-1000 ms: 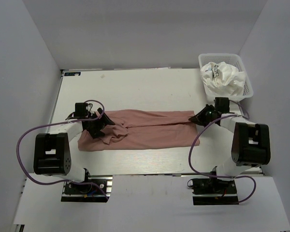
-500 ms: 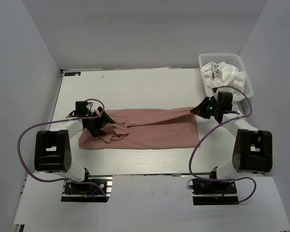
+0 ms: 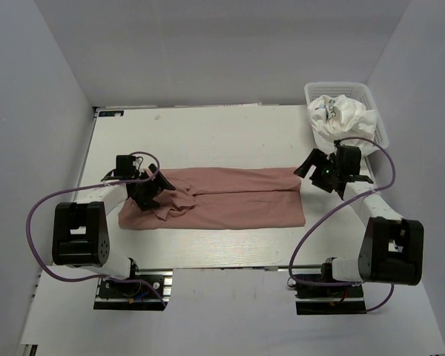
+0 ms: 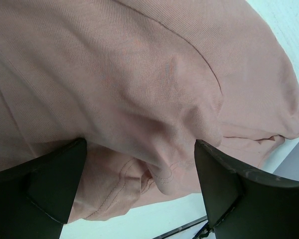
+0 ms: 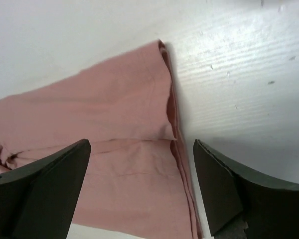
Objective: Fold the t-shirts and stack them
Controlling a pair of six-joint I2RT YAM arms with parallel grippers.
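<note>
**Right gripper (image 3: 309, 165) withdrawn from pink t-shirt (image 3: 230, 199)**

Table (image 3: 208, 126): bears pink t-shirt, spread flat as a long band.
Basket (image 3: 371, 93): beyond shirt's right end, holding white t-shirts (image 3: 345, 119).
Right gripper: jaws wide, empty, above shirt's right edge.
Left gripper (image 4: 139, 154): jaws wide, straddling bunched left end.

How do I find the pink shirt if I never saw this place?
Start at the big white table. The pink t-shirt lies across its middle in a long strip. It is the only coloured cloth; the white t-shirts are crumpled in the basket at the far right corner.
</note>
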